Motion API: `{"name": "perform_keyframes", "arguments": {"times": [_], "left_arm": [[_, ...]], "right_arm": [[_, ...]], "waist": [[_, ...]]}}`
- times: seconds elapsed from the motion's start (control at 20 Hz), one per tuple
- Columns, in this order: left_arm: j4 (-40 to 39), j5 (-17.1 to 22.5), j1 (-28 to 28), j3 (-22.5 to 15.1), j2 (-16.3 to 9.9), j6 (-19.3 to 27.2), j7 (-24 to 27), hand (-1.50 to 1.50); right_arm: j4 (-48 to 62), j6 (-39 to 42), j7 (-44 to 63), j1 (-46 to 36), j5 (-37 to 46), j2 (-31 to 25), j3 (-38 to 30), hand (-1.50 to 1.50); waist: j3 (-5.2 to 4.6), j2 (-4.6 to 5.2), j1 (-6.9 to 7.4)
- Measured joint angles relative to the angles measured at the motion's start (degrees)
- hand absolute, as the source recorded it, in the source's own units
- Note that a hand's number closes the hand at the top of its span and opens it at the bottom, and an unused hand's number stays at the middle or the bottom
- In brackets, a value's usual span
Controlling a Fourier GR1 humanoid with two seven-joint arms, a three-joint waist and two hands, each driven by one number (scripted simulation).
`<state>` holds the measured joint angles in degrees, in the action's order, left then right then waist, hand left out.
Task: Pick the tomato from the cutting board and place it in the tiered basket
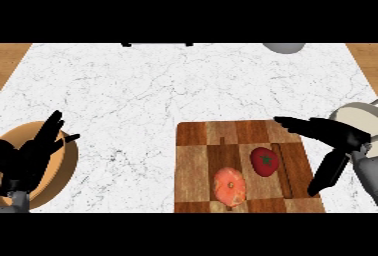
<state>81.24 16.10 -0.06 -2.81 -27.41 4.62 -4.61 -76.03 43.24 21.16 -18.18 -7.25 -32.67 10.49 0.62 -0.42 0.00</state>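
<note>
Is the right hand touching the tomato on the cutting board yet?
Apart. In the head view the right hand is open at the cutting board's right edge, and bare wood shows between its fingers and the tomato.

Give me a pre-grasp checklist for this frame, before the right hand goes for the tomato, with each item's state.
1. Tomato on the cutting board, nothing covering it: ok.
2. Right hand open, thumb and fingers spread beside the tomato, not yet touching it: ok.
3. Neighbour: an orange-pink fruit lies close to the tomato's lower left; whether there is room for fingers between them: cannot tell.
4. Left hand open, over the wooden bowl at the left edge, away from the board: ok.
5. Tiered basket as drop target: partly in view at the right edge, behind the right hand.
</note>
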Motion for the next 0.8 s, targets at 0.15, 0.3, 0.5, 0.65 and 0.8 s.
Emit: {"name": "perform_keyframes", "arguments": {"times": [0.15,0.3,0.5,0.65,0.8], "left_arm": [[0.6,-0.2,0.6,0.5,0.0,-0.6,0.3,0.0],[0.5,-0.9,0.8,0.6,0.6,-0.5,0.8,0.0],[-0.8,-1.4,-0.1,1.1,1.0,-1.0,1.0,0.0],[-0.2,-1.5,0.6,1.5,1.0,-1.5,1.3,0.0],[-0.6,-1.7,0.1,1.9,1.1,-1.8,0.8,0.0]], "right_arm": [[0.2,-0.3,-1.9,1.0,2.0,0.9,0.1,-1.5],[0.8,-0.4,-2.5,0.6,3.2,2.0,0.1,-1.5],[1.6,-1.6,-1.9,-0.6,4.7,4.8,0.6,-1.5],[1.8,-2.6,-2.0,-0.4,6.1,6.4,1.1,-1.5],[2.8,-3.4,-2.4,-0.4,7.8,7.8,1.4,-1.5]], "waist": [[-0.02,-0.01,0.01],[0.02,0.0,0.05],[0.08,-0.03,0.05],[0.05,-0.04,0.1],[-0.12,-0.17,0.03]]}}
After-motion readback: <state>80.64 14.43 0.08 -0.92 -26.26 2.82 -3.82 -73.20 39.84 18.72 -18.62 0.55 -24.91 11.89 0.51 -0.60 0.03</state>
